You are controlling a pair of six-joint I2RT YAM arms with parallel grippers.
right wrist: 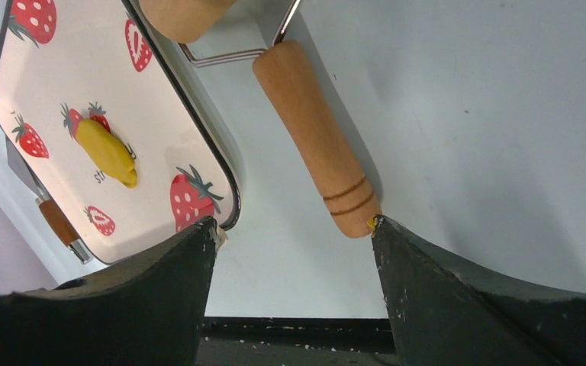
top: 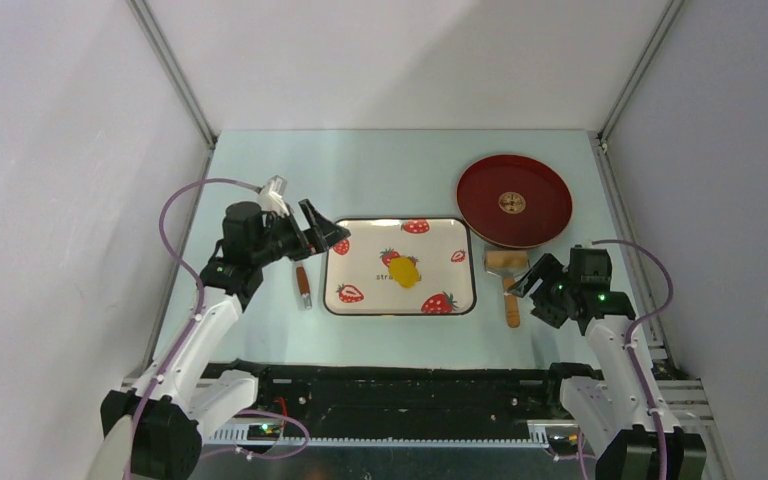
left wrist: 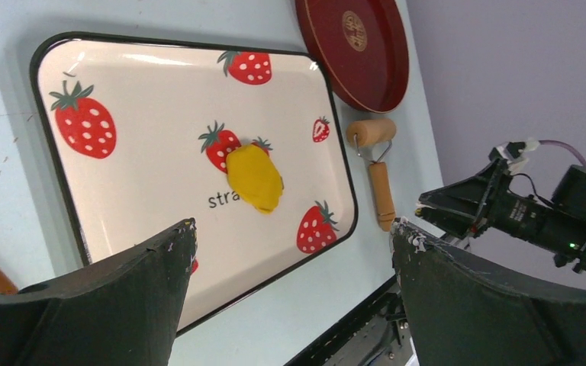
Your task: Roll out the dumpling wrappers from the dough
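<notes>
The yellow dough (top: 405, 272) lies as a flattened oval patch in the middle of the strawberry-print tray (top: 360, 238); it also shows in the left wrist view (left wrist: 254, 179) and the right wrist view (right wrist: 107, 152). A small tan-brown disc, a printed emblem (top: 511, 202), sits at the centre of the red plate (top: 540, 190). The wooden rolling pin (top: 509, 285) lies on the table right of the tray. My right gripper (right wrist: 295, 225) is open just right of the pin's handle (right wrist: 317, 145), whose end lies at my right fingertip. Left of the tray, my left gripper (left wrist: 294, 232) hangs wide open and empty.
A brown-handled metal tool (top: 303, 285) lies along the tray's left side. The red plate (left wrist: 374, 72) stands behind the rolling pin (left wrist: 378, 179). Grey walls close in the table on both sides, and a black rail runs along its near edge.
</notes>
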